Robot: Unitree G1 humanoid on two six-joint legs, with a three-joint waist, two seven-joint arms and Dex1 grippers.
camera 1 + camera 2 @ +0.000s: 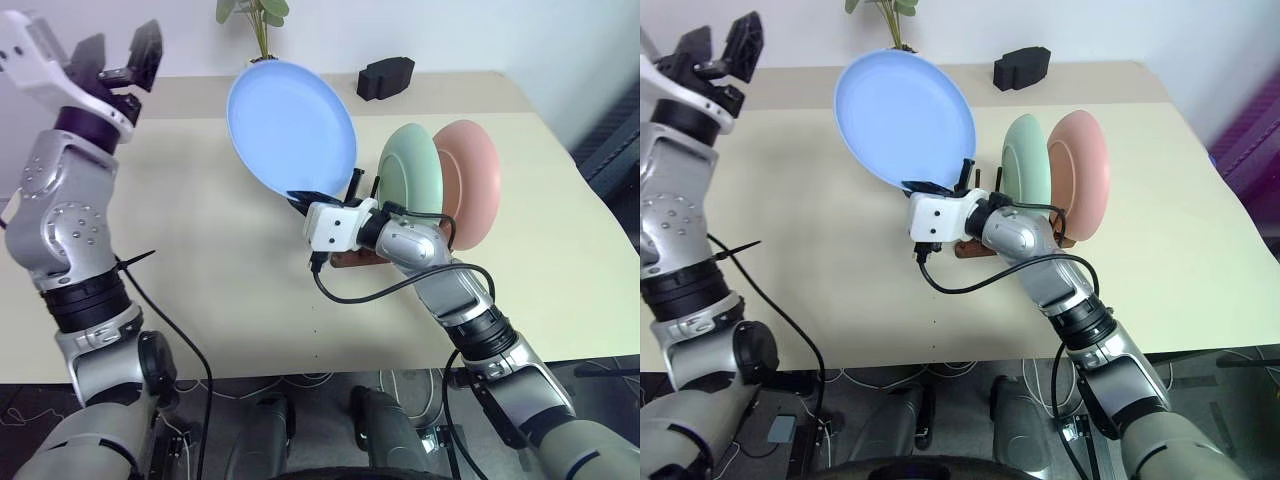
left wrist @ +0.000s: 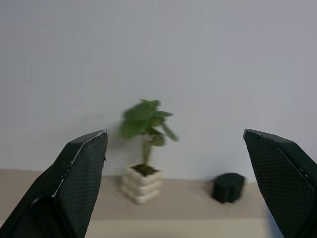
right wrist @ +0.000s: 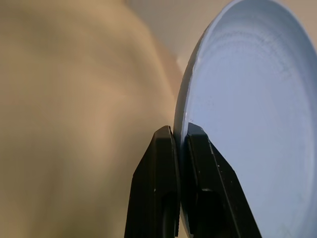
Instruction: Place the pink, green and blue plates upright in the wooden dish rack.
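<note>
The blue plate [image 1: 290,125] is held up above the table, tilted, its lower rim pinched by my right gripper [image 1: 305,197]. In the right wrist view both fingers [image 3: 163,163] are shut on that rim of the blue plate [image 3: 247,114]. To the right, the green plate [image 1: 410,170] and the pink plate [image 1: 470,180] stand upright, side by side, in the wooden dish rack [image 1: 352,260], which my right arm mostly hides. My left gripper [image 1: 120,55] is raised at the far left, away from the plates, open and empty, with its fingers [image 2: 79,173] spread wide.
A potted plant [image 1: 255,15] and a small black object [image 1: 385,77] stand at the table's far edge. The beige table [image 1: 200,250] has bare room to the left of the rack. A black cable [image 1: 380,290] hangs from my right wrist.
</note>
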